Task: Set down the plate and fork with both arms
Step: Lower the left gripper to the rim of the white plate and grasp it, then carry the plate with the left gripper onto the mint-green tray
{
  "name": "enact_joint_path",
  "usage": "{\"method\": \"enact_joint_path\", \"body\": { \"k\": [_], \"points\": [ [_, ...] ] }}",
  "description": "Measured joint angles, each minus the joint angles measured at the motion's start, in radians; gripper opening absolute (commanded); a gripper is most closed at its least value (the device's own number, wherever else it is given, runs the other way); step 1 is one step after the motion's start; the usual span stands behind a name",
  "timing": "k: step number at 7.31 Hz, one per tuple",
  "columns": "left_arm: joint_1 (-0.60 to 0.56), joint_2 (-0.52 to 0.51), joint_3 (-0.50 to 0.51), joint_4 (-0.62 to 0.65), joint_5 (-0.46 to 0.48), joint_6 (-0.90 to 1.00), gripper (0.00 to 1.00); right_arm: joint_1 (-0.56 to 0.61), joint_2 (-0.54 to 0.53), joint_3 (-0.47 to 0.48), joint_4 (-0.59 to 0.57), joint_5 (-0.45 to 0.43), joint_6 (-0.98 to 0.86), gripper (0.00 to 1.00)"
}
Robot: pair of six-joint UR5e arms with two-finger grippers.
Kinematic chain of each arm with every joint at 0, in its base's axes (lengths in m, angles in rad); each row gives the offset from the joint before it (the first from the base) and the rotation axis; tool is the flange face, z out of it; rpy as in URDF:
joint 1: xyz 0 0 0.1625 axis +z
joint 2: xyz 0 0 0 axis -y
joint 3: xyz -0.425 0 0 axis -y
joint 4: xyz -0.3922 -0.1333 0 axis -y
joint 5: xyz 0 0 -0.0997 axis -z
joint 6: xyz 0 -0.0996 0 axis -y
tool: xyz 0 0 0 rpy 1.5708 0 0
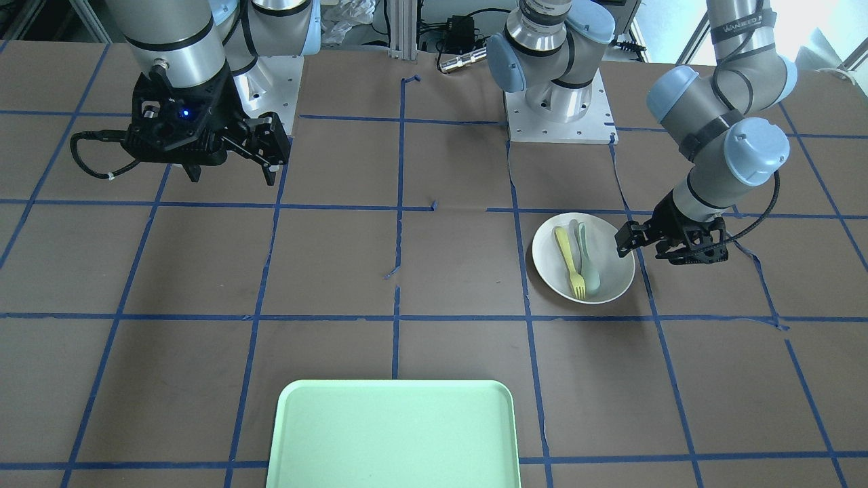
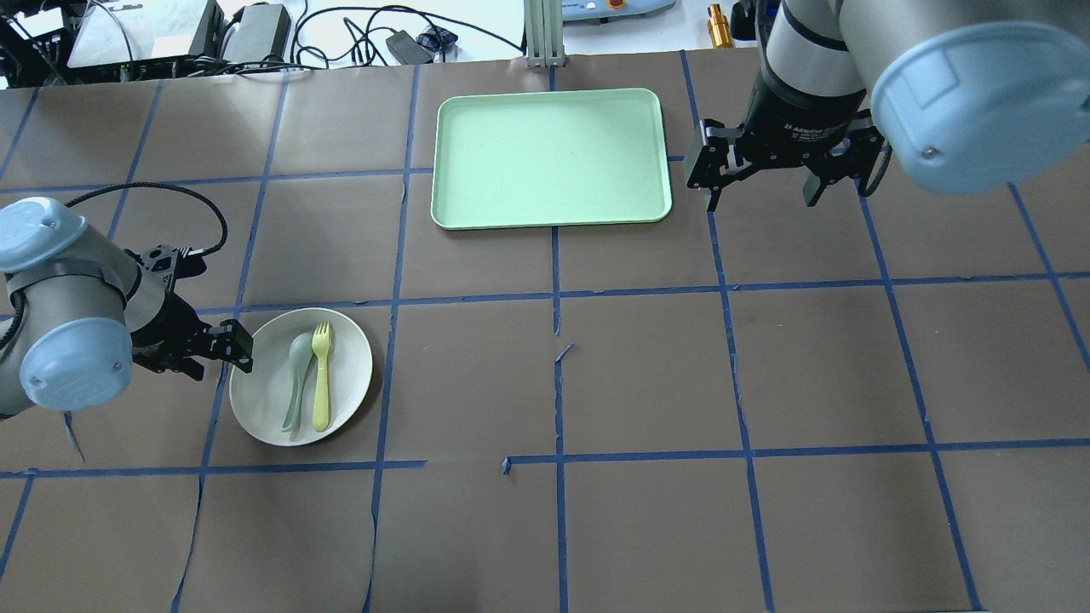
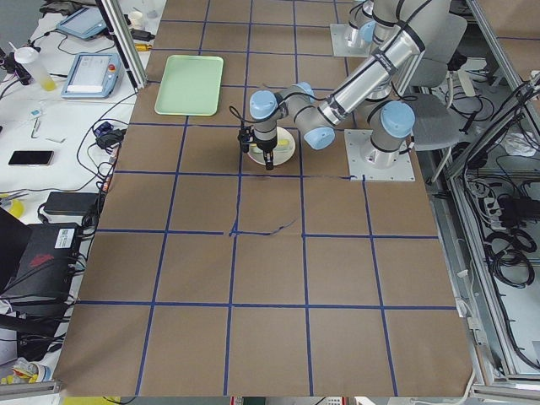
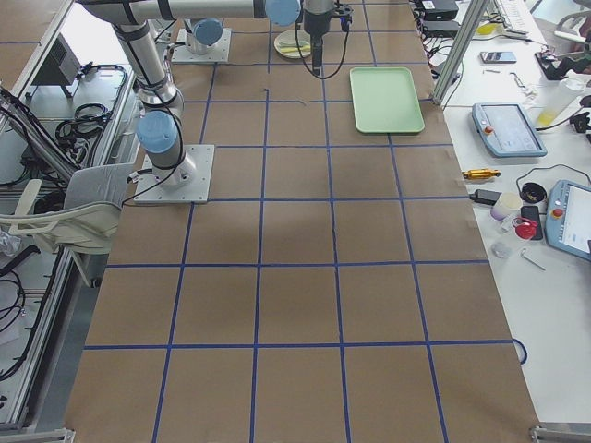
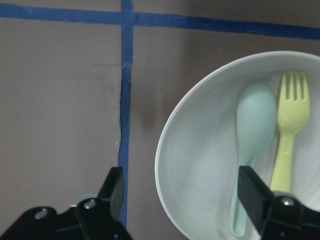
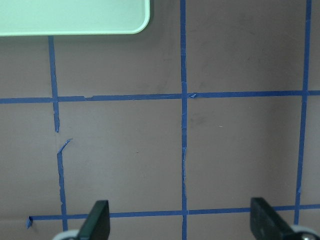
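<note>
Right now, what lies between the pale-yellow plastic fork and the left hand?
The pale grey-green spoon, beside the fork on the round off-white plate, then the plate's rim, which the open left hand straddles. Overhead view shows it.

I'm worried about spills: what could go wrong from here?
The open left hand straddles the plate at one spot on its rim; lifted from there, the plate may tip.
The fork and spoon lie loose in the plate, so a tilt could slide them out.
They lie close side by side, so a grasp at the fork might catch the spoon too.
</note>
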Motion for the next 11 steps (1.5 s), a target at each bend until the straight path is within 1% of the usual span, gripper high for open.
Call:
{"method": "enact_joint_path", "body": {
  "k": [1,2,3,6,8,9,11],
  "points": [
    [0.004,-0.017,-0.002,0.006,-0.003,-0.002,0.31,0.000,0.000,0.001,0.000,0.000,0.000,1.00],
    [0.005,-0.027,-0.004,0.008,-0.016,-0.008,0.08,0.000,-0.001,0.001,0.001,0.000,0.000,1.00],
    [0.005,-0.032,-0.005,0.008,-0.036,-0.015,0.00,0.000,0.000,0.001,0.001,0.000,0.000,1.00],
    [0.007,-0.034,0.002,0.004,-0.055,-0.011,0.00,0.001,0.000,0.000,0.001,0.000,0.000,1.00],
    [0.010,-0.030,0.034,-0.015,-0.081,0.002,0.00,0.001,0.000,0.000,0.001,0.000,0.000,1.00],
    [0.008,-0.033,0.079,-0.058,-0.123,0.003,0.00,0.001,0.001,0.001,0.001,0.000,0.000,1.00],
    [-0.012,-0.050,0.213,-0.186,-0.212,-0.006,0.00,0.001,0.001,0.001,0.001,0.000,0.000,1.00]
  ]
}}
